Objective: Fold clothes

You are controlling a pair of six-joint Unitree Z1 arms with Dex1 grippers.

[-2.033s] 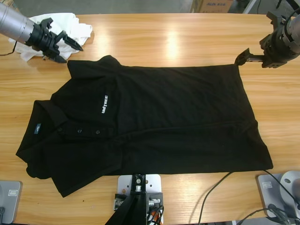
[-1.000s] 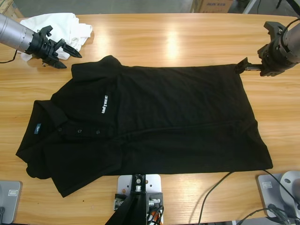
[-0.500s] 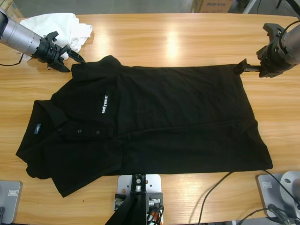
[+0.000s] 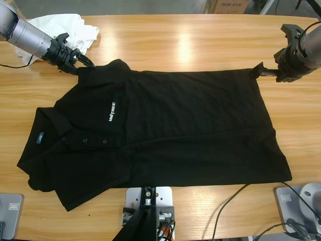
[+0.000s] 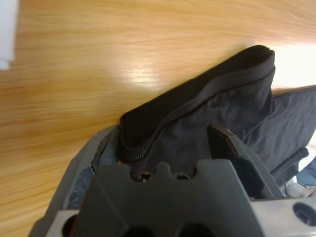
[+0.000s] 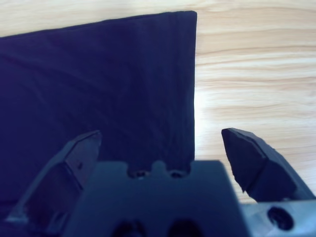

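Note:
A black polo shirt (image 4: 175, 125) lies flat on the wooden table (image 4: 190, 40), collar to the left and hem to the right. My left gripper (image 4: 83, 63) is at the far sleeve's corner. In the left wrist view that sleeve (image 5: 207, 98) lies between the closing jaws of the left gripper (image 5: 167, 132). My right gripper (image 4: 260, 70) sits at the hem's far corner, and the right wrist view shows the right gripper (image 6: 162, 133) open, straddling the edge of the shirt (image 6: 98, 74). A bundle of white garments (image 4: 60, 25) lies behind the left arm.
A cardboard box (image 4: 225, 6) stands beyond the table's far edge at the right. A black cable (image 4: 235, 201) crosses the near right part of the table. Bare wood runs along the far side between the two arms.
The left gripper has moved right from beside the white garments onto the shirt's far sleeve corner. The right gripper has barely shifted at the hem corner. The shirt lies as before.

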